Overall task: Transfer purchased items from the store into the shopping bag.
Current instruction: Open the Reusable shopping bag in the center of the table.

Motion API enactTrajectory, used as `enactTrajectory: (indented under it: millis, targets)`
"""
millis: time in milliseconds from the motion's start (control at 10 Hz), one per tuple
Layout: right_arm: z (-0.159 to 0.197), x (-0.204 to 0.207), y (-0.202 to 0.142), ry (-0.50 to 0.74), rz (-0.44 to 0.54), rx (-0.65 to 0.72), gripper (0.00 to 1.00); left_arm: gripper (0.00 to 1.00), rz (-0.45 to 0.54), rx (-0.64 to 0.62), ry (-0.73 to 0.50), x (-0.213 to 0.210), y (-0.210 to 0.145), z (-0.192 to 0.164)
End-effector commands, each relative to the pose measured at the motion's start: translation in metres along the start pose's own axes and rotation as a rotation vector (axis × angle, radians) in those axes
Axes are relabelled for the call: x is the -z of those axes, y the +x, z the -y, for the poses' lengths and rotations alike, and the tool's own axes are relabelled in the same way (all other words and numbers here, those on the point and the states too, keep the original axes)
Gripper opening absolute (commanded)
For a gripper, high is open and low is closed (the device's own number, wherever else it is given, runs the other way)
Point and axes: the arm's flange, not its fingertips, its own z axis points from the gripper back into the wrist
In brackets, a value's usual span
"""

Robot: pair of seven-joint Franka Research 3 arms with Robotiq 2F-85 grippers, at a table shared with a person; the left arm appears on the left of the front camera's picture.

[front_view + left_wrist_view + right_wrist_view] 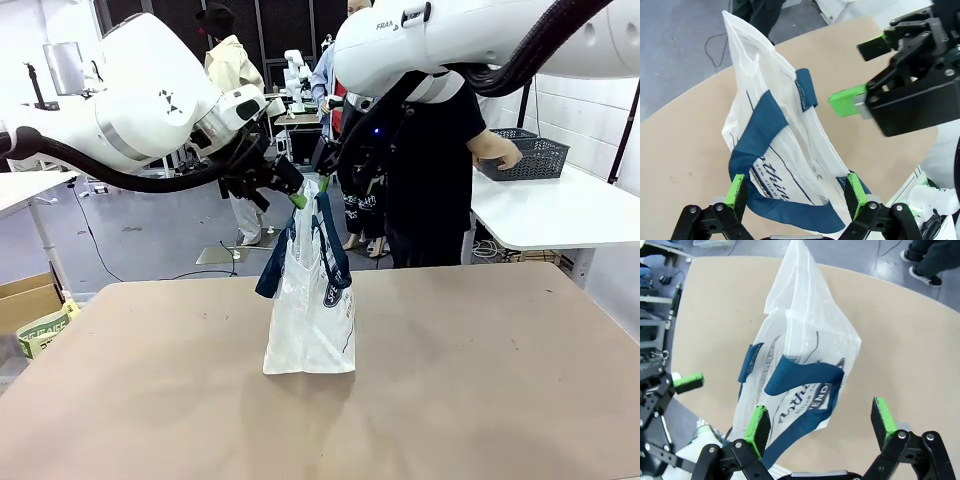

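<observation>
The shopping bag, translucent white with navy handles and an oval logo, stands upright in the middle of the brown table. Both grippers hover at its top. My left gripper comes in from the left and is open. In the left wrist view, the bag's mouth and one handle lie between the spread fingers of the left gripper. My right gripper is open too. In the right wrist view the right gripper straddles the bag. The purchased items are out of view.
A person in dark clothes stands beyond the table, one hand at a dark mesh basket on a white side table. A cardboard box sits on the floor at the left.
</observation>
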Motion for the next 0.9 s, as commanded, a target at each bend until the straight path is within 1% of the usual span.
enactTrajectory:
  millis: [0,300,800]
  targets:
    - [-0.009,0.008,0.007,0.078,-0.039,0.051,1.00,1.00,-0.030,0.013,-0.057,-0.006,-0.005,0.000]
    - [-0.012,0.018,0.008,0.093,-0.041,0.063,1.00,1.00,-0.070,0.033,-0.069,0.001,-0.014,0.002]
    - [-0.019,0.030,-0.004,0.132,-0.133,0.056,1.00,1.00,-0.109,-0.011,-0.030,0.010,-0.026,-0.006]
